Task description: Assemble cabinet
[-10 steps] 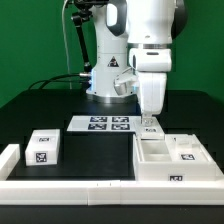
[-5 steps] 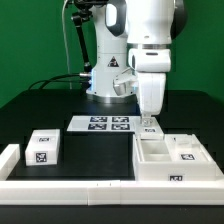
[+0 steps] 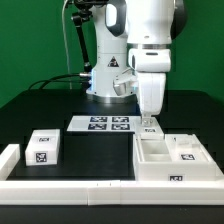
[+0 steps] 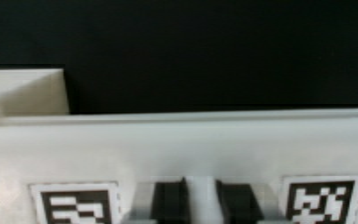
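Cabinet (image 3: 172, 168): directly beneath the jaws, hollow side up, white walls parting it into compartments. Tags on the front wall and on a block inside. Spreads from the jaws toward the exterior view's right and toward the camera.

Gripper (image 3: 150, 124): pointing straight down over the cabinet's far wall, near the corner on the exterior view's left. Tips level with the wall's top edge, a tag right at them. Touching or just above, cannot tell.

Wrist view: cabinet (image 4: 176, 150) as a broad white panel, blurred, filling the frame near the jaws, one tag to either side of the gripper (image 4: 188, 200). Fingers (image 4: 167, 200) dark, close together, only a thin pale strip between. Jaws narrow; whether pinching anything, cannot tell.

Pale flat shape (image 4: 19, 95): beyond the panel, on black; cannot identify.

Loose white block (image 3: 42, 148): well away from the jaws toward the exterior view's left, tagged on top and front, apart from the cabinet.

Marker board (image 3: 103, 123): flat on the black table (image 3: 95, 155), near the jaws on the exterior view's left.

Border rail (image 3: 70, 187): low, white, on the camera side of the jaws, past the cabinet.
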Controlling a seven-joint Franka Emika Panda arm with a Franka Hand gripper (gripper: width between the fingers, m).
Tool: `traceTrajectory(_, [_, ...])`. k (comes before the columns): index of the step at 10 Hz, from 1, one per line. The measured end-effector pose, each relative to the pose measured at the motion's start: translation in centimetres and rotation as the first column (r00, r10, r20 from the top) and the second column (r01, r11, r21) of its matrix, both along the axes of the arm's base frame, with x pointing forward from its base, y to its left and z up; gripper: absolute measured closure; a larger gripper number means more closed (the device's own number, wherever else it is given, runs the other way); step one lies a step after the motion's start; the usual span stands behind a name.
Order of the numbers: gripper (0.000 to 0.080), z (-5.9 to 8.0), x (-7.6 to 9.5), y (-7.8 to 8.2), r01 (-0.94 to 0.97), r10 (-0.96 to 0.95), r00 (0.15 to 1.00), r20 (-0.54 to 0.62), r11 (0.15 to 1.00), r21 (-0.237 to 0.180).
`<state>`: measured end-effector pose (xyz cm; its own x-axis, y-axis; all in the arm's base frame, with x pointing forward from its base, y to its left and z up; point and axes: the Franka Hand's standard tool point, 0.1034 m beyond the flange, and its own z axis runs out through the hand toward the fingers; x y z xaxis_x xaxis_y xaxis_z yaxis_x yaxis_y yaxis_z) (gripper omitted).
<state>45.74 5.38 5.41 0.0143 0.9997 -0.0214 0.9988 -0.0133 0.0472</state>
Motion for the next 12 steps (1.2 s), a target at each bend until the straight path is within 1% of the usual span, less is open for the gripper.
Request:
traceTrajectory(8, [0.0729, -0.11, -0.13, -0.02, 0.000, 0.000, 1.000, 0.013, 1.000, 0.008])
traceTrajectory(10, [0.0729, 0.04, -0.02, -0.40, 0.002, -0.002, 1.000, 0.000, 1.000, -0.001])
traceTrajectory(12, [0.0729, 0.22, -0.02, -0.38, 0.002, -0.002, 1.000, -0.002, 1.000, -0.004])
